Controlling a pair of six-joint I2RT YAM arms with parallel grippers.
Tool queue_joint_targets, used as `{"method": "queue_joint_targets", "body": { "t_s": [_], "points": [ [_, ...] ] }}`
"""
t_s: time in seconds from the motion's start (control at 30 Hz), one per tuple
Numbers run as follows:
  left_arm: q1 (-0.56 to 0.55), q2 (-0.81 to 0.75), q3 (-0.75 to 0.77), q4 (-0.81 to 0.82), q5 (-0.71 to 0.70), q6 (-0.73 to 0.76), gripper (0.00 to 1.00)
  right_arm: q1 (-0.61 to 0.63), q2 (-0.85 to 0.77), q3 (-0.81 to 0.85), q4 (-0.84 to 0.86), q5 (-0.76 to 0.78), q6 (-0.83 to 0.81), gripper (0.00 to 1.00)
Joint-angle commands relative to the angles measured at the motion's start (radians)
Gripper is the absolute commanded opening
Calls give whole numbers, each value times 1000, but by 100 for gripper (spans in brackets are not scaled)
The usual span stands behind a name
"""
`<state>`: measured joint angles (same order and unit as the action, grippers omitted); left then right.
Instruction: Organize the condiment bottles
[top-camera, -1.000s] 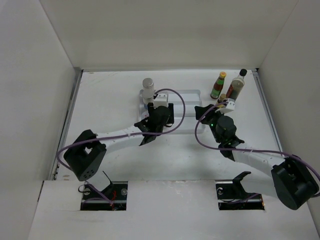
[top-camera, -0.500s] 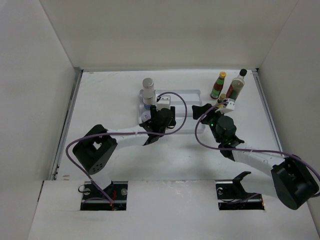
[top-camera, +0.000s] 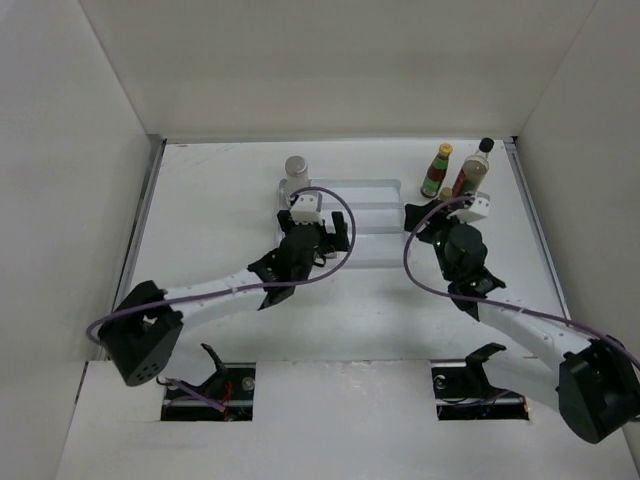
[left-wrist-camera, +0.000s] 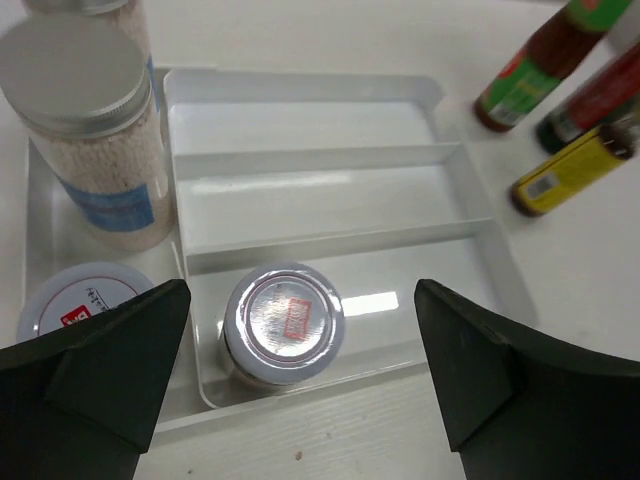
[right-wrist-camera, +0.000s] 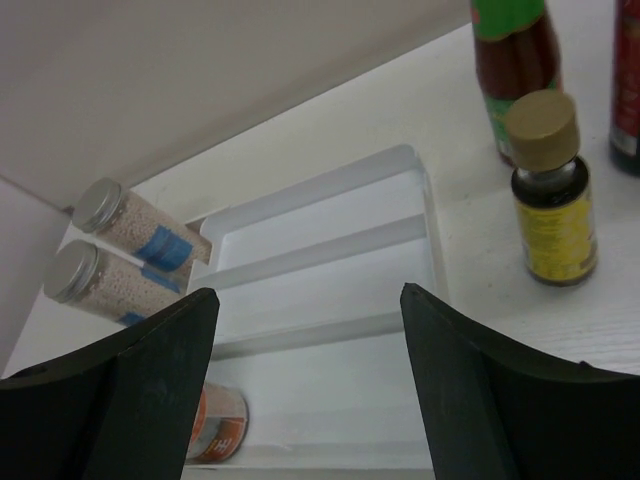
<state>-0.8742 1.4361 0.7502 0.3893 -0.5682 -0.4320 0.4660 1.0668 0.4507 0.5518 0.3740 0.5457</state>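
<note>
White plastic tray (left-wrist-camera: 300, 125) sits right under the left gripper (left-wrist-camera: 298, 300). That arm reaches in from the near-left with its wrist tipped down. Its jaws are spread wide and hold nothing. A short foil-topped jar (left-wrist-camera: 283, 322) with a red label stands between them, in the tray's nearest slot. Over on the other side, the right gripper (right-wrist-camera: 307, 295) is wide and empty too, pointed at the tray's right end. The tiny yellow bottle (right-wrist-camera: 550, 195) stands on the table (right-wrist-camera: 520, 335) off to its right, near the red sauce bottle (right-wrist-camera: 512, 60).
</note>
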Motion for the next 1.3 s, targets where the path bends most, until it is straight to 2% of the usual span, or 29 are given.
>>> {"method": "queue_joint_targets", "body": {
  "t_s": [0.0, 0.1, 0.13, 0.2, 0.27, 0.33, 0.37, 0.43, 0.53, 0.6, 0.67, 0.93, 1.03, 1.13, 1.27],
  "points": [
    [-9, -170, -61, 129, 85, 7, 99, -46, -71, 117, -156, 52, -43, 71],
    [-3, -305, -139, 157, 96, 4, 99, -111, -85, 183, -284, 68, -53, 44],
    [-1, -351, -162, 158, 96, 3, 99, -137, -80, 206, -327, 74, -56, 39],
    [-4, -439, -208, 158, 94, 3, 99, -184, -47, 259, -410, 91, -78, 39],
    [-7, -527, -261, 154, 87, -1, 99, -220, 2, 310, -472, 103, -105, 47],
    [-7, -627, -328, 149, 55, -5, 99, -235, 62, 353, -507, 114, -121, 72],
    [-6, -684, -366, 146, 27, -7, 99, -235, 93, 374, -512, 111, -133, 81],
    [8, -794, -441, 132, -39, -5, 99, -237, 160, 419, -524, 92, -162, 88],
    [50, -949, -528, 53, -151, -11, 99, -237, 257, 485, -544, 75, -185, 88],
    [71, -1020, -564, -1, -203, -23, 99, -246, 304, 511, -543, 83, -185, 85],
    [86, -1042, -587, -13, -225, -46, 99, -263, 343, 528, -533, 80, -181, 77],
    [113, -885, -595, 69, -147, -90, 99, -277, 464, 582, -477, 68, -225, 59],
    [116, -882, -600, 82, -128, -97, 99, -284, 504, 600, -478, 57, -234, 45],
    [128, -882, -606, 86, -127, -97, 99, -280, 493, 591, -474, 68, -227, 29],
    [140, -864, -611, 94, -147, -102, 99, -225, 368, 536, -434, 126, -231, 27]
  ]
}}
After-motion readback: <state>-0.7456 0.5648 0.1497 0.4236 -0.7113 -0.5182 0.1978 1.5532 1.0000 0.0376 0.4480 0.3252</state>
